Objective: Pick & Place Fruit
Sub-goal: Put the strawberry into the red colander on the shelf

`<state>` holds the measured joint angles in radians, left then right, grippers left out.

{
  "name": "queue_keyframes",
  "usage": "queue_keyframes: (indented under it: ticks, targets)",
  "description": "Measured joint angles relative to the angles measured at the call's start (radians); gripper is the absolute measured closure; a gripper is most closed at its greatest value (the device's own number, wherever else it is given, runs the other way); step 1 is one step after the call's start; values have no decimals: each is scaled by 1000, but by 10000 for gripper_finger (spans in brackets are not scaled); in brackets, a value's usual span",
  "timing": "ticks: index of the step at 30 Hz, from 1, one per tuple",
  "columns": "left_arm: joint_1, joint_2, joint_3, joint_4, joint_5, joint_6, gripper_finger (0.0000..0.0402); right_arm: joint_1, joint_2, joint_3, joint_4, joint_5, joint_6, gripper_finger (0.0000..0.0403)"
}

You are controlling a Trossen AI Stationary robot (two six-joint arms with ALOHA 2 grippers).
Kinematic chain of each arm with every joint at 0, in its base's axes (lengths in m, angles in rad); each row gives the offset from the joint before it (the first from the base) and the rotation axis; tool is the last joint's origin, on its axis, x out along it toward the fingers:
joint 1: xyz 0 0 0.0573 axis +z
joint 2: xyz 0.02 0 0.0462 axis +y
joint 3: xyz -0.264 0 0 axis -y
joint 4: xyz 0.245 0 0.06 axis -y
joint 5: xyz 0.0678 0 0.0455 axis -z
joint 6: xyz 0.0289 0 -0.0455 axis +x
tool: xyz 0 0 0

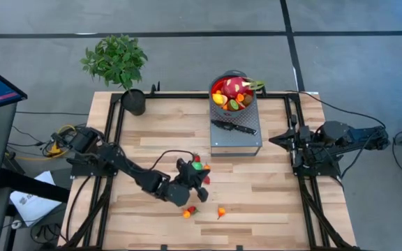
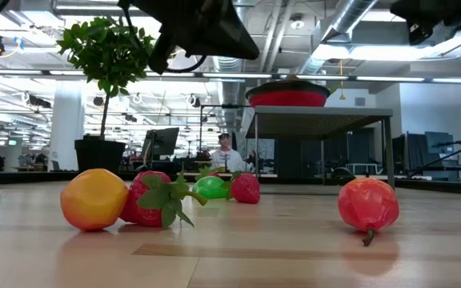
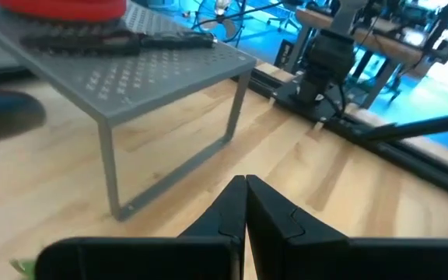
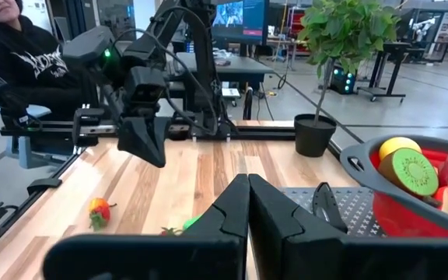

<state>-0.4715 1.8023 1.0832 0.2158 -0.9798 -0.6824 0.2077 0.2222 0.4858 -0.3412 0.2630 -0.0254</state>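
From the high view, the left gripper [image 1: 195, 176] is hovering over the table's middle, fingers pressed together and holding nothing. A green fruit [image 1: 197, 166] and a red strawberry [image 1: 206, 168] are lying right at it, toward 12 and 1 o'clock, with two more loose fruits [image 1: 190, 211] at its 6 o'clock and an orange one [image 1: 221, 212] at 5 o'clock. The red bowl [image 1: 234, 96], already heaped with fruit, is sitting at 1 o'clock on the grey rack [image 1: 236, 139] beside the black-handled knife [image 1: 234, 127]. The right gripper [image 1: 276, 139] is waiting at the table's right edge, well apart, so the left arm is nearer.

From the low view, the loose fruits are resting on the wood, the left gripper hanging above them.

The left wrist view is showing its fingers [image 3: 274, 214] pinched shut, pointing at the rack.

The right wrist view is showing its fingers [image 4: 274, 210] closed too, empty.
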Motion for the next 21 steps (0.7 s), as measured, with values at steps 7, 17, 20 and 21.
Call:
queue_keyframes:
  ticks: [7, 17, 20, 21]
  targets:
    - [37, 0, 0, -2, 0, 73, 400, 0, 0, 0, -3, 0, 0, 402]
    - [88, 0, 0, -3, 61, 76, 399, 0, 0, 0, -3, 0, -5, 402]
    - [96, 0, 0, -3, 61, 76, 388, 0, 0, 0, -4, 0, -8, 402]
    - [99, 0, 0, -3, 61, 76, 380, 0, 0, 0, -9, 0, -8, 402]
